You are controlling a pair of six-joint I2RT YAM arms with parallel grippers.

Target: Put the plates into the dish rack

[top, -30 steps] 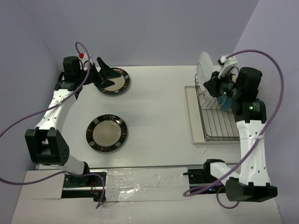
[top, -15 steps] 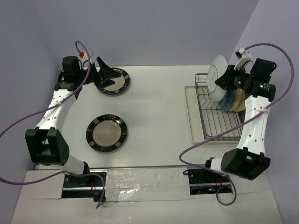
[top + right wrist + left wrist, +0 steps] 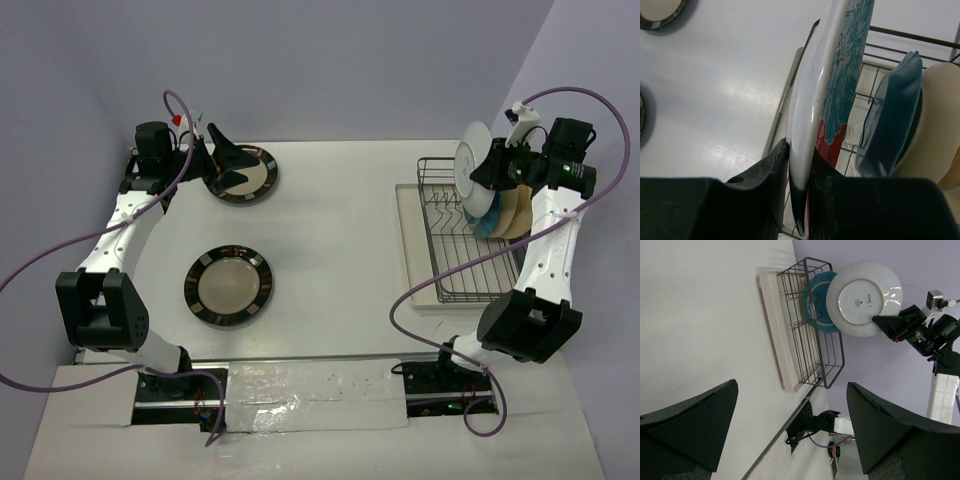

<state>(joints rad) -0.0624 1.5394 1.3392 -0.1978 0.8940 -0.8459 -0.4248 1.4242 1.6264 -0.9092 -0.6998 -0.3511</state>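
My right gripper is shut on the rim of the red plate with teal flowers. It holds the plate on edge above the far end of the dish rack, white back facing left. In the right wrist view the plate sits between my fingertips, next to the teal plate and a cream-tan plate standing in the rack. My left gripper is open and empty over the far striped plate. A second striped plate lies flat nearer to me.
The rack stands on a cream tray at the table's right side, close to the right wall. The left wrist view shows the rack and held plate from across the table. Purple cables loop around both arms.
My right arm has swung the held plate right and turned it more edge-on, bringing it over the rack beside the teal plate. The left arm has not moved.
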